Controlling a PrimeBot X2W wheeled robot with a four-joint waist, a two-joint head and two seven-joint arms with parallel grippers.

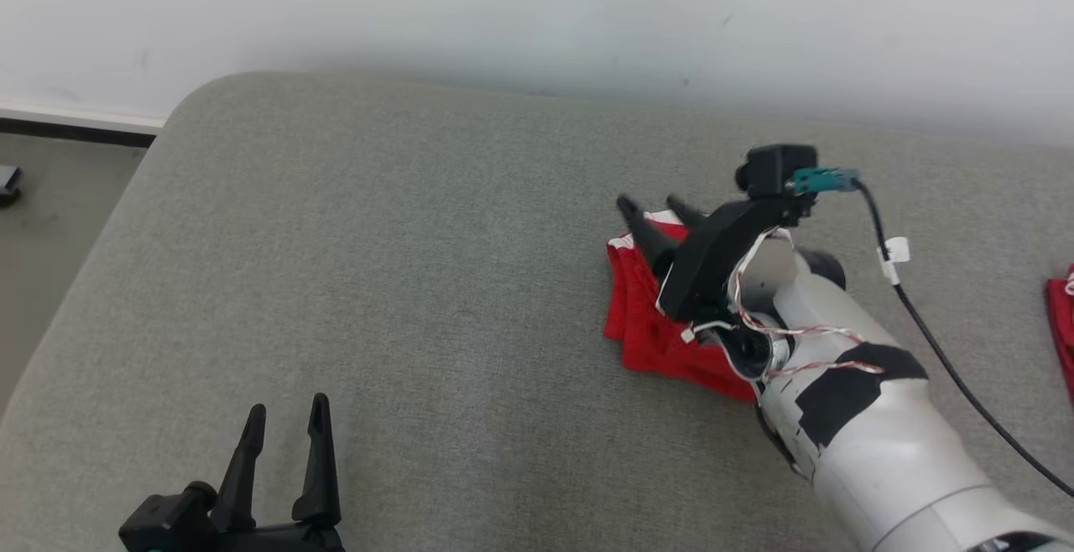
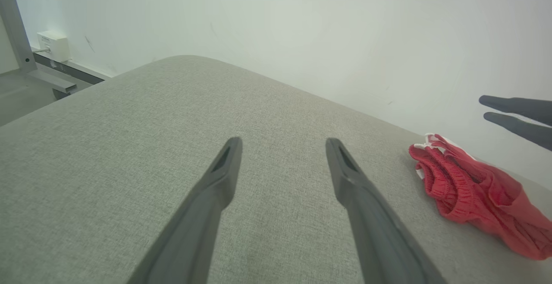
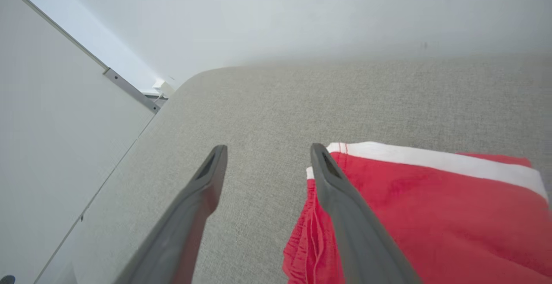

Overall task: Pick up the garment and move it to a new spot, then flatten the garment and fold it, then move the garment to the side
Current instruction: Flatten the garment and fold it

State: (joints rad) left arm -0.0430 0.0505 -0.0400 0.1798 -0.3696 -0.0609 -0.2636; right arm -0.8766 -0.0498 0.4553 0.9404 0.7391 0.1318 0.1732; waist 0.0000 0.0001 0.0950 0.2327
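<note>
The garment (image 1: 650, 325) is red with a white band, folded into a small bundle on the grey cushion (image 1: 419, 283), right of the middle. My right gripper (image 1: 654, 206) hovers over its far edge, open, with nothing between its fingers. In the right wrist view the garment (image 3: 431, 215) lies under and to the right of the open right gripper (image 3: 267, 152). My left gripper (image 1: 285, 414) stands open at the lower left, well away from the cloth. In the left wrist view the garment (image 2: 474, 193) lies to the right of the open left gripper (image 2: 282, 143).
A white wall (image 1: 537, 15) runs along the cushion's far edge. Floor (image 1: 50, 216) drops away past the left edge. Another red cloth (image 1: 1061, 325) pokes in at the right border. A black cable (image 1: 931, 334) trails from my right wrist.
</note>
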